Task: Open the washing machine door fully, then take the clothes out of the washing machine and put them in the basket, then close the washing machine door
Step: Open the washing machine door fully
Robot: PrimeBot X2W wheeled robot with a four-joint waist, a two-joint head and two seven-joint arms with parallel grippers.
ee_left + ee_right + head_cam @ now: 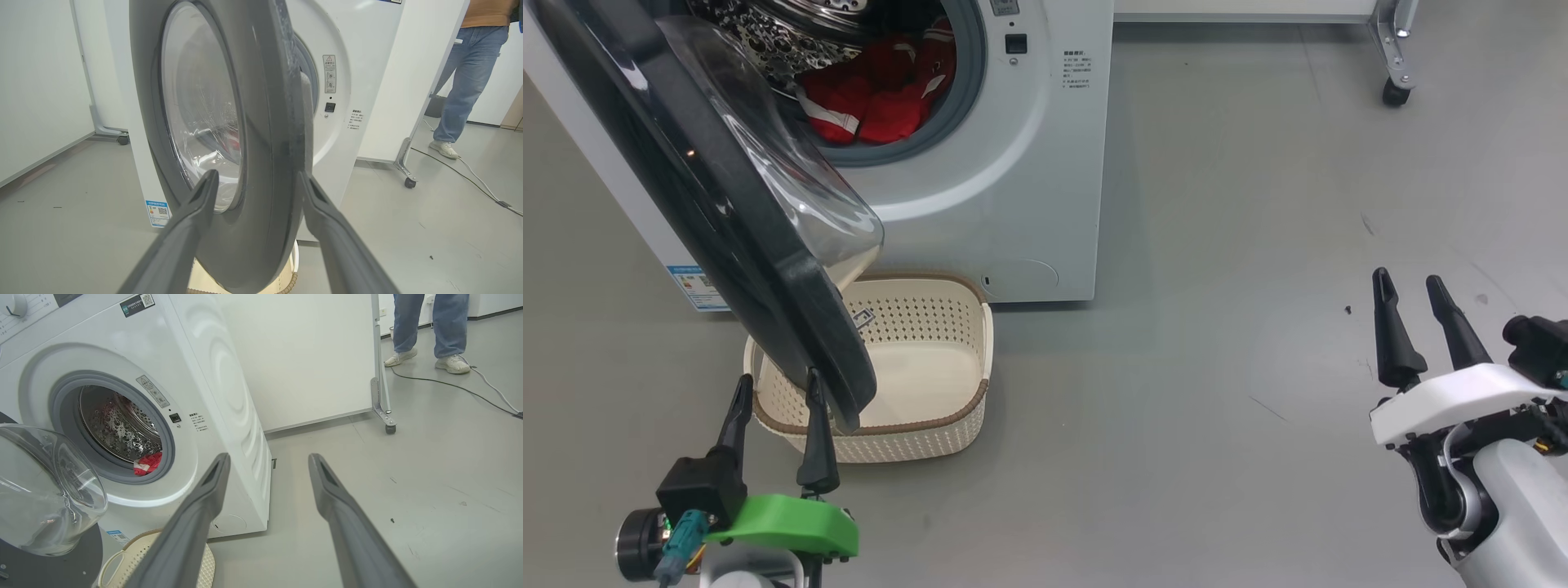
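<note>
While our left gripper [778, 377], spread wide like our right gripper [1406, 278], straddles the washing machine door [711, 204], we cannot read the blue label [696, 287].

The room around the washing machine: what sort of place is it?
Probably a test lab, not a home: the big white front-loading washing machine stands free on a smooth grey floor, beside a white wheeled partition panel, with a loose cable trailing.
</note>
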